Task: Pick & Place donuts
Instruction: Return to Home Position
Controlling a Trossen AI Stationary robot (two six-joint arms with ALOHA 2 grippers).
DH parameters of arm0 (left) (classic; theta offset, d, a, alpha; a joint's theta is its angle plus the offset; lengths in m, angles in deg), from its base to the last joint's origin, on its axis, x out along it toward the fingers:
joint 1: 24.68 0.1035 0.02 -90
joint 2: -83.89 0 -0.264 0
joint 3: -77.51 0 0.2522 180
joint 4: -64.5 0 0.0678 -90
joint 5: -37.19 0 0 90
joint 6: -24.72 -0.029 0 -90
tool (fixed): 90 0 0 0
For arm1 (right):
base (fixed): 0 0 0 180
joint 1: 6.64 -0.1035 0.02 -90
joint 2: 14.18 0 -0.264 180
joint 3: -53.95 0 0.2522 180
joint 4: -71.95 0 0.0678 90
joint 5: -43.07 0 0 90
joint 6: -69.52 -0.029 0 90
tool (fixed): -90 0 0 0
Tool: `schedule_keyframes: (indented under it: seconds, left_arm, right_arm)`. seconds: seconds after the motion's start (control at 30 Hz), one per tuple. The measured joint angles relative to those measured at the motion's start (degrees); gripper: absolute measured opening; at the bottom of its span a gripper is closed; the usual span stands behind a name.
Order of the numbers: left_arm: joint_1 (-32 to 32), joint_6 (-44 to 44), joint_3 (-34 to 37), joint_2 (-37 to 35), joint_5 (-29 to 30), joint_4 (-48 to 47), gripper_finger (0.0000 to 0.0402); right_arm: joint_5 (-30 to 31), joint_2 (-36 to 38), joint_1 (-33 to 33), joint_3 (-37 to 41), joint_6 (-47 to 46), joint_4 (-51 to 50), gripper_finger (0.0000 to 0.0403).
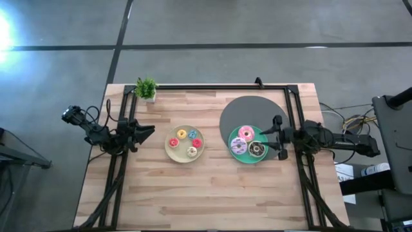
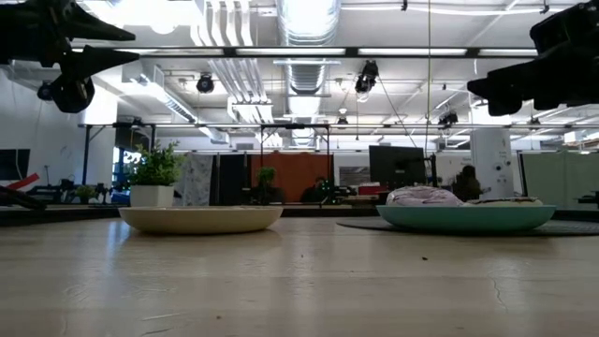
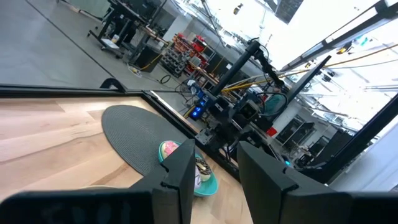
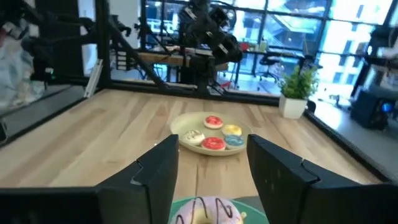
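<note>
Three larger donuts lie on the teal plate (image 1: 239, 156) at the right: pink (image 1: 245, 133), white-lilac (image 1: 237, 146) and chocolate brown (image 1: 257, 149). Several mini donuts (image 1: 185, 142) lie on the cream plate (image 1: 170, 152) at the middle; they also show in the right wrist view (image 4: 215, 139). My right gripper (image 1: 275, 136) hangs open and empty above the teal plate's right edge, near the chocolate brown donut. My left gripper (image 1: 149, 131) is open and empty, above the table left of the cream plate.
A dark round mat (image 1: 248, 113) lies under the teal plate's far side. A small potted plant (image 1: 147, 89) stands at the far left corner. A black frame rail (image 1: 212, 86) runs along the far edge. Bare wood lies toward the near edge.
</note>
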Motion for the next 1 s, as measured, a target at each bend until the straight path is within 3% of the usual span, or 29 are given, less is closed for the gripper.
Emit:
schedule_keyframes:
  seconds: [1.0]
  left_arm:
    - [0.1, -0.4, 0.0, -0.3, 0.0, -0.3, 0.0094]
  right_arm:
    - [-0.3, 0.0, 0.0, 0.0, -1.5, 0.1, 0.0192]
